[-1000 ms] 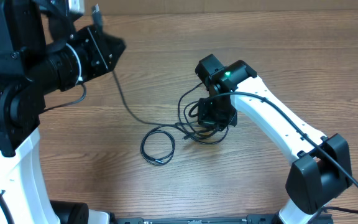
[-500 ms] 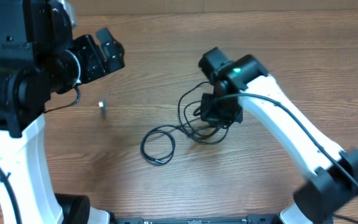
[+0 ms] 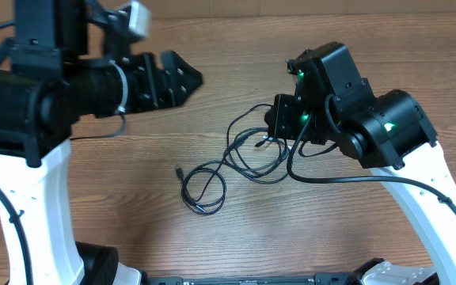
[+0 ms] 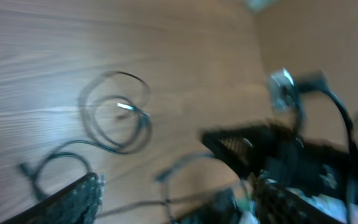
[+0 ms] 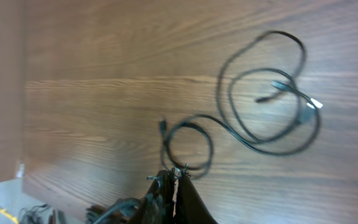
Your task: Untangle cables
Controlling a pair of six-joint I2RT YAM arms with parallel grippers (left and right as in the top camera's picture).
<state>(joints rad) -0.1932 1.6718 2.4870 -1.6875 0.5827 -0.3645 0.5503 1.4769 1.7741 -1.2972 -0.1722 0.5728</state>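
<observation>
In the overhead view the left fingers point(image 3: 184, 74) hang over the left part of the wooden surface point(image 3: 370, 47). They point toward three o'clock and are spread apart with nothing between them. The left wrist view is blurred, but one ribbed pad point(image 4: 73, 199) shows at its lower edge.

The cables point(image 3: 244, 156) lie mid-surface as thin black cords in loose, overlapping loops, well apart from the left fingers. A small loop point(image 3: 204, 190) sits at the bunch's seven o'clock, with a dark plug end at that loop's ten o'clock. A silver-tipped plug point(image 3: 260, 142) lies among the larger loops.

The right fingers point(image 3: 280, 127) stand at the bunch's two o'clock edge. In the right wrist view they are pressed together. Whether a cord is nipped between them cannot be told.
</observation>
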